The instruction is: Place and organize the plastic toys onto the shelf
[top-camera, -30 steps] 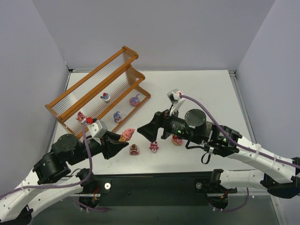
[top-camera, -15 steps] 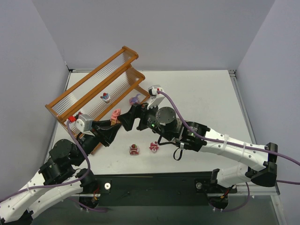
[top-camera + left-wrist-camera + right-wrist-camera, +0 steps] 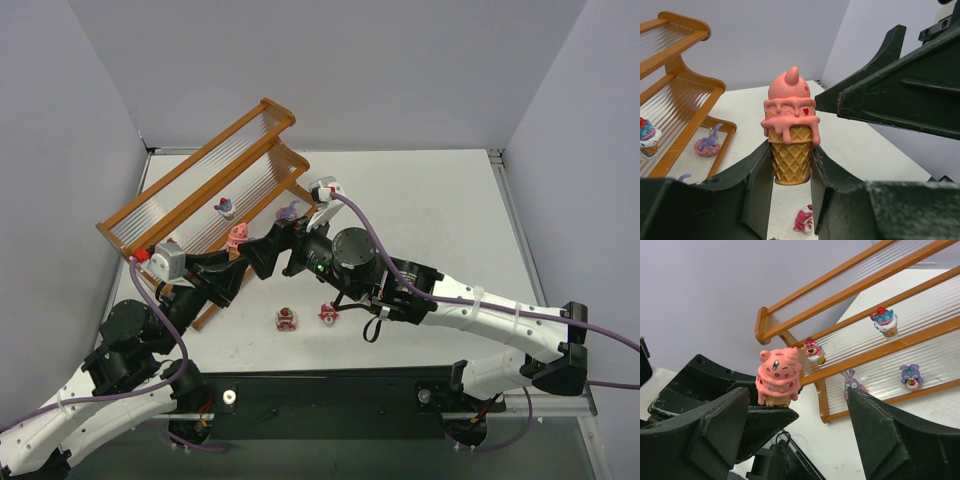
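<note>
A pink ice-cream-cone toy (image 3: 790, 131) stands upright between the fingers of my left gripper (image 3: 791, 167), which is shut on its waffle cone. In the top view this toy (image 3: 238, 236) hangs just in front of the shelf (image 3: 200, 150), by its lowest tier. My right gripper (image 3: 799, 395) is open, with its fingertips just short of the held toy (image 3: 778, 377) and not touching it. Several toys stand on the shelf's tiers: a pink bear (image 3: 813, 350), a blue and red cupcake (image 3: 885, 322) and a purple bunny (image 3: 910, 376).
Two small red-pink toys (image 3: 286, 319) (image 3: 328, 314) lie on the white table between the arms. The orange-brown shelf runs diagonally across the back left, close to the left wall. The right arm (image 3: 450, 295) stretches across the table's middle.
My left gripper has carried the pink cone toy up and back toward the shelf. The right arm swung left from the table's middle to the toy, its jaws narrowing a little.
</note>
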Controlling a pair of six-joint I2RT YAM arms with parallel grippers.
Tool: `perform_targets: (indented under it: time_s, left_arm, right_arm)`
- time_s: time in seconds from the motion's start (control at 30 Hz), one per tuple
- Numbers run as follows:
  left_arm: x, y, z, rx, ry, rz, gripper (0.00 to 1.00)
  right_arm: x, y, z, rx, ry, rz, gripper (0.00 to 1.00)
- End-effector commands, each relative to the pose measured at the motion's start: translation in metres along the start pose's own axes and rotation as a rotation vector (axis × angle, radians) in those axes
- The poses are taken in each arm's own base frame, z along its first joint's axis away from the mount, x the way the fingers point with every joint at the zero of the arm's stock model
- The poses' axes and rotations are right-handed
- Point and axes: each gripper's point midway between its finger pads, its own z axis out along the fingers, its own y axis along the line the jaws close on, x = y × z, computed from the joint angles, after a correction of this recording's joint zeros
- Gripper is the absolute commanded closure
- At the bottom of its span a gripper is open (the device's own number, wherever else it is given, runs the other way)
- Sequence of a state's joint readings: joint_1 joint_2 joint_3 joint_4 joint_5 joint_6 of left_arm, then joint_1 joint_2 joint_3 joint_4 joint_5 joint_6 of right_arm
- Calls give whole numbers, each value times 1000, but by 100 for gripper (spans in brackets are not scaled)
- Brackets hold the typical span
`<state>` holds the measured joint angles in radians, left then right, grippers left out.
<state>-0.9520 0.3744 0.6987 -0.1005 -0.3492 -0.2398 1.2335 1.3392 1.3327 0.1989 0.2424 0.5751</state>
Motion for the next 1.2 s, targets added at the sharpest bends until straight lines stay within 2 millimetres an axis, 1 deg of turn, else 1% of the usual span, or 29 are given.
perform_targets:
  time_s: [0.0, 0.03, 0.07, 0.13, 0.17, 0.23, 0.27, 0.33, 0.43, 0.5, 0.53, 0.57, 0.7, 0.73, 0.8, 0.83, 0.9, 0.93, 1.0, 1.03, 1.1, 1.13, 1.17]
  left_arm:
    - [-15, 0, 3, -8, -60, -8, 100]
    - [-14, -1, 3, -5, -58, -8, 100]
    - [-15, -1, 2, -2, -57, -7, 100]
    - [-14, -2, 2, 7, -54, -6, 100]
    - [-14, -3, 2, 10, -53, -7, 100]
    - [-11, -2, 2, 7, -46, -5, 100]
    - [-11, -3, 2, 11, -47, -4, 100]
    - [-11, -3, 2, 14, -46, -6, 100]
    - [-11, -3, 1, 14, -46, -6, 100]
    - [-10, -3, 1, 12, -43, -5, 100]
    - [-11, -3, 1, 14, -45, -5, 100]
    - [-10, -3, 1, 15, -41, -4, 100]
    - [-10, -2, 0, 10, -41, -4, 100]
    - [-9, -2, 0, 10, -40, -3, 100]
    - [-8, -1, 0, 7, -36, -2, 100]
    - [-9, -1, 0, 6, -37, -4, 100]
    - [-8, -1, 0, 4, -38, -4, 100]
    - [-8, 0, -1, 2, -39, -4, 100]
    - [-9, 0, -1, 0, -39, -6, 100]
    - [-11, 0, -1, -2, -44, -8, 100]
    - [-11, 0, -2, -4, -40, -18, 100]
    - [-11, 1, -2, -6, -38, -20, 95]
    - [-13, 0, -3, -3, -32, -21, 87]
  right_arm:
    - [-19, 18, -3, -66, -65, -3, 16]
    - [-18, 22, -2, -80, -54, -4, 14]
    - [-11, 19, 2, -67, -27, -15, 13]
    - [-14, 23, 6, -64, -24, -17, 12]
    - [-9, 22, 10, -61, -11, -28, 11]
    - [-11, 25, 13, -64, -14, -27, 12]
    - [-9, 25, 16, -59, -9, -29, 12]
    - [-10, 24, 19, -52, -11, -30, 12]
    - [-10, 26, 24, -49, -4, -26, 16]
    - [-11, 27, 28, -45, -5, -22, 20]
    - [-8, 26, 30, -42, 3, -24, 21]
    - [-11, 26, 31, -38, -3, -22, 25]
    - [-13, 26, 33, -28, -10, -22, 27]
    - [-11, 25, 35, -24, -6, -22, 29]
    - [-13, 26, 35, -25, -12, -23, 37]
    - [-12, 25, 36, -24, -6, -22, 48]
    - [-11, 25, 37, -24, 2, -17, 62]
    - [-10, 25, 37, -27, 15, -16, 76]
    - [-9, 23, 38, -20, 20, -17, 88]
    - [-7, 21, 37, -16, 28, -17, 100]
    - [-7, 17, 36, -6, 31, -18, 100]
    - [-7, 15, 36, -2, 31, -20, 100]
    - [-6, 9, 37, 11, 34, -22, 100]
